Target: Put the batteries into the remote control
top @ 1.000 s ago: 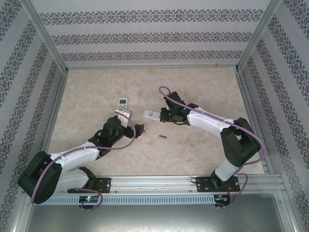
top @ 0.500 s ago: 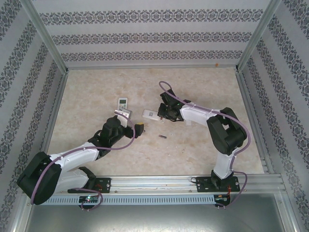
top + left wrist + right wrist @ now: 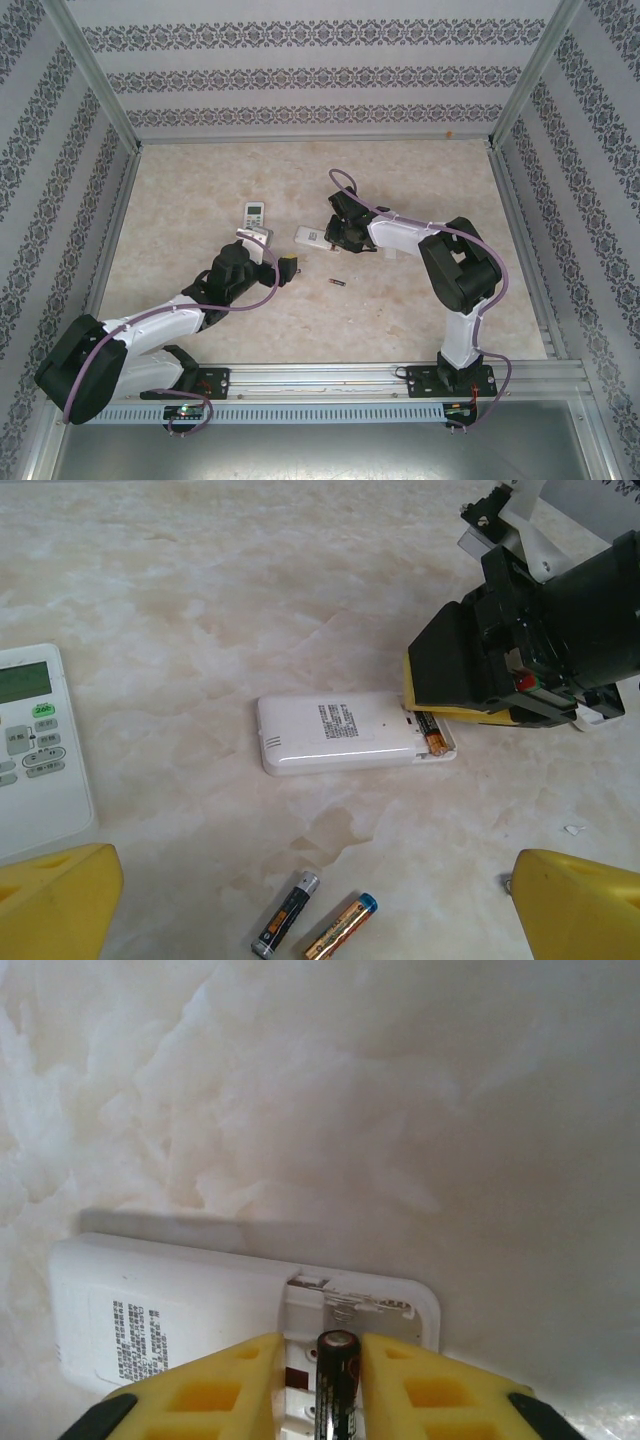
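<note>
The right gripper (image 3: 322,1395) is slightly open around a battery (image 3: 338,1355) — a slim dark cylinder, its end aimed at the coil spring (image 3: 345,1307) at twelve o'clock in the open bay of the remote control (image 3: 340,732). Likely trouble: pressing against that spring could skid the light, glossy plastic shell across the smooth marbled table (image 3: 250,600), since nothing braces it, or the round battery could tilt and pop out. A dark cell (image 3: 286,912) and a coppery cell (image 3: 341,927) lie at the remote's six o'clock. The left gripper (image 3: 287,266) gapes wide, empty — well apart.

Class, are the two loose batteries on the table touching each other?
Apart. The left wrist view shows bare table between the dark battery and the gold battery.
</note>
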Available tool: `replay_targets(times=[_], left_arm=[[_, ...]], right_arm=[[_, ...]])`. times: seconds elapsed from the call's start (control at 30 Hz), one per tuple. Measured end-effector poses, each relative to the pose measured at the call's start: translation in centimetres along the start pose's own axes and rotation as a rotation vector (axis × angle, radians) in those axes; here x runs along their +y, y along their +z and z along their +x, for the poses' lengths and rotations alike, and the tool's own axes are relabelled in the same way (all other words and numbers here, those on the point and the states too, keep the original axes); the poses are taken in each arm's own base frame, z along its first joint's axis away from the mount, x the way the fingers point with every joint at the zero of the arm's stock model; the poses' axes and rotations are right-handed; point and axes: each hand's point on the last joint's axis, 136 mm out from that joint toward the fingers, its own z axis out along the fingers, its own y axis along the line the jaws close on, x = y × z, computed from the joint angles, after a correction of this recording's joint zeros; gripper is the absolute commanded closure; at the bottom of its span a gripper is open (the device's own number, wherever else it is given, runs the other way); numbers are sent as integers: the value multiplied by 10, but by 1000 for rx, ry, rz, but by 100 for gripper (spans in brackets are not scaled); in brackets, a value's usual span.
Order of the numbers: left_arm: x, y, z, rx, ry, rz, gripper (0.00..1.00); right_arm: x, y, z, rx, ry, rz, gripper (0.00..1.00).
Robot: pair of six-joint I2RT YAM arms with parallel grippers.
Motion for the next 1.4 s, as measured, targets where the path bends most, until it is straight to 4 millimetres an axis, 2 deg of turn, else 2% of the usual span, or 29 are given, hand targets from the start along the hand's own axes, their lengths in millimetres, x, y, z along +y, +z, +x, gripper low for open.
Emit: replay_targets(times=[0.23,0.43,0.93,1.1,1.4], left_arm=[[0,0,1,2,0,0,0],[0,-1,-1,-4,-1,1,0],[-1,-4,-6,-23,-3,5,0],[-1,-5,-8,-30,-3,6,0],[-1,-6,-10,-36,-3,0,0]], right_arm=[[4,-7,0,-5,0,-10,73],[12,-16,10,-4,-19,-32,73],[-6,-14,20,-6,-30,28,81],[-6,-14,20,-9,-30,29,86],[-8,-10,20,-7,-29,38,87]])
